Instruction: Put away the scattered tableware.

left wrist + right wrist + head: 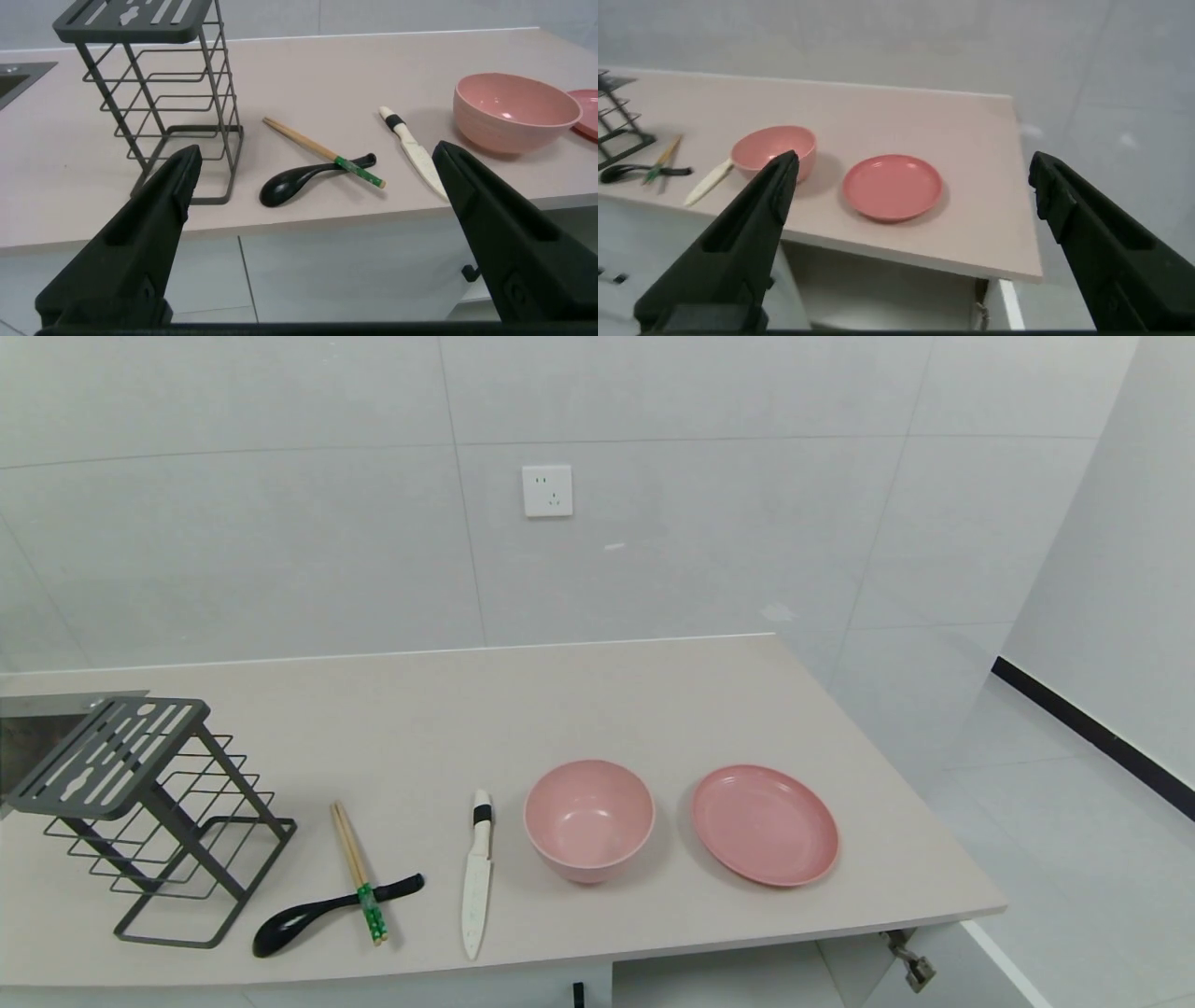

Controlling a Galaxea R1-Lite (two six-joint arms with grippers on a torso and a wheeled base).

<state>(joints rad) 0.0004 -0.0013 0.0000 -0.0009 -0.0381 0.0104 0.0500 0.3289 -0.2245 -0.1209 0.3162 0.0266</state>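
On the beige counter (560,709) a pink bowl (588,818) stands left of a pink plate (764,823). A white knife (478,873) lies left of the bowl. A pair of wooden chopsticks (357,871) crosses a black spoon (322,915). A grey wire rack (140,803) stands at the left end. My left gripper (313,233) is open, held off the counter's front edge before the black spoon (308,177), chopsticks (322,151) and rack (159,84). My right gripper (910,233) is open, off the front edge before the plate (893,187) and bowl (775,151).
A tiled wall with a white socket (547,490) backs the counter. The counter ends just right of the plate, with open floor (1074,859) beyond. A sink edge (37,719) lies behind the rack. A cabinet hinge (910,963) hangs under the right corner.
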